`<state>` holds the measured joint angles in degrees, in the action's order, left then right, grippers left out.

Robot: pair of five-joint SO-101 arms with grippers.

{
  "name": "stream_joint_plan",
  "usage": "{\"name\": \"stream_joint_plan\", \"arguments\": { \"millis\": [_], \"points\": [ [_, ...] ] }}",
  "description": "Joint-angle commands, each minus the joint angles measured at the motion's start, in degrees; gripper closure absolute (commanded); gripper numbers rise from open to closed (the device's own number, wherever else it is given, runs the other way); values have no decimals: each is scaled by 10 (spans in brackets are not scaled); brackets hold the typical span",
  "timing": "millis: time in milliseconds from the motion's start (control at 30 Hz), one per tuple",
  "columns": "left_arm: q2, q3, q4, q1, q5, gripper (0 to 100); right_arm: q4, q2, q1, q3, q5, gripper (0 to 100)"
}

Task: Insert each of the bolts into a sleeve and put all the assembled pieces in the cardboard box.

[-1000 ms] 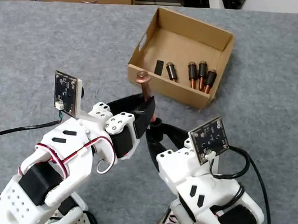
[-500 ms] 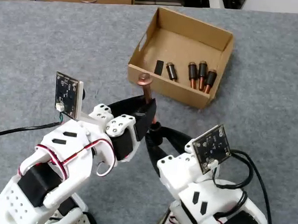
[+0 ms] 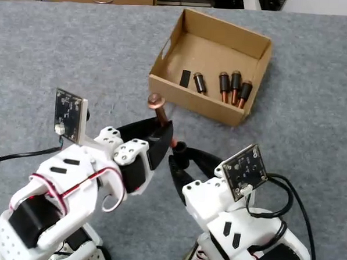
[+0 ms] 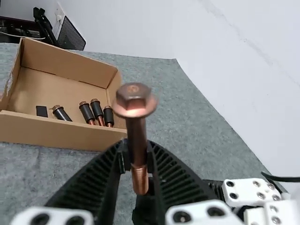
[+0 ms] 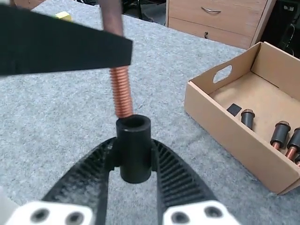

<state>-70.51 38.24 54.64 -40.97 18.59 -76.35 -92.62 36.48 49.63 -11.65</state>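
Note:
My left gripper is shut on a copper bolt, held head up with its threaded end pointing down. In the left wrist view the bolt stands between the black fingers of that gripper. My right gripper is shut on a black sleeve, held upright just below the bolt. Seen from the right wrist, the sleeve sits in the right gripper with its hole facing up. The bolt's thread ends at the far rim of that hole; I cannot tell whether they touch.
The cardboard box stands on the grey carpet beyond both grippers. Inside it lie several assembled bolt-and-sleeve pieces and a small black piece. The box also shows in the right wrist view. Wooden drawers stand behind.
The left arm has shifted a little to the left and toward the near side, carrying the bolt with it. The right gripper, still holding the sleeve, has barely moved.

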Motion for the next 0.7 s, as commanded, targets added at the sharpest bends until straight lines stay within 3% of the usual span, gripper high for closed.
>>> {"name": "stream_joint_plan", "arguments": {
  "millis": [0,667],
  "points": [
    [2,-19,4,-17,10,981,4,-5,6,-16,5,997],
    [4,-20,-4,-18,8,981,-4,-5,50,-24,17,997]
  ]
}}
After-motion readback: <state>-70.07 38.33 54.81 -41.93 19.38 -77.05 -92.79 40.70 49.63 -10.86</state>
